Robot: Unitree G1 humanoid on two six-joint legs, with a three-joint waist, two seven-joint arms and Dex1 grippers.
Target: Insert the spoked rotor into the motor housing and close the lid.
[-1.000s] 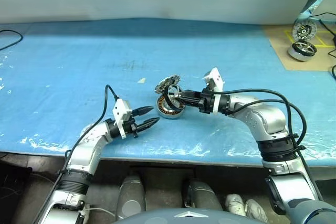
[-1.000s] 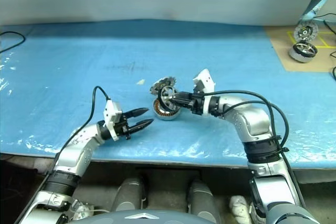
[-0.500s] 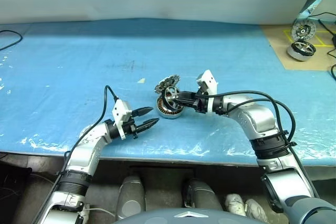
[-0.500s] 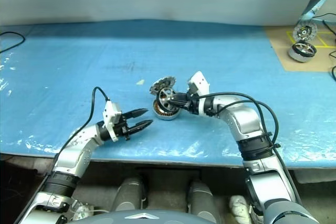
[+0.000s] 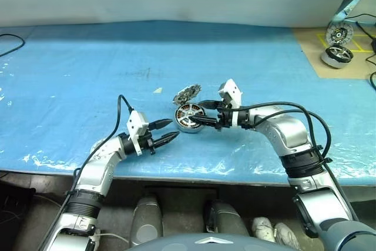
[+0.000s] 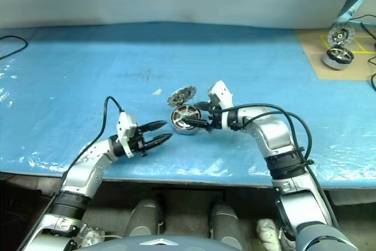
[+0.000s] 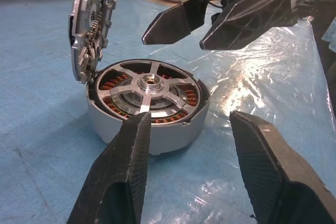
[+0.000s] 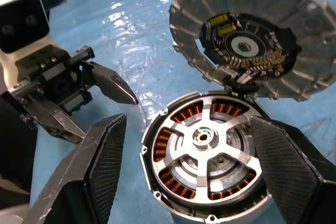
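On blue-covered bench (image 5: pixel 70 74): spoked rotor (image 8: pixel 206 150) seated in motor housing (image 7: pixel 157 135), lid (image 8: pixel 257 30) hinged upright behind, open right tool (image 5: pixel 202 111) nearest, left tool (image 5: pixel 167 131) open, apart.

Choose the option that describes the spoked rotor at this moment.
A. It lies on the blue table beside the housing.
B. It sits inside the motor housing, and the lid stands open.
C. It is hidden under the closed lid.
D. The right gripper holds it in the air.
B: the spoked rotor lies flat inside the motor housing, above the copper windings, while the lid stands tilted up at the rim and the right gripper is open nearby, holding nothing.
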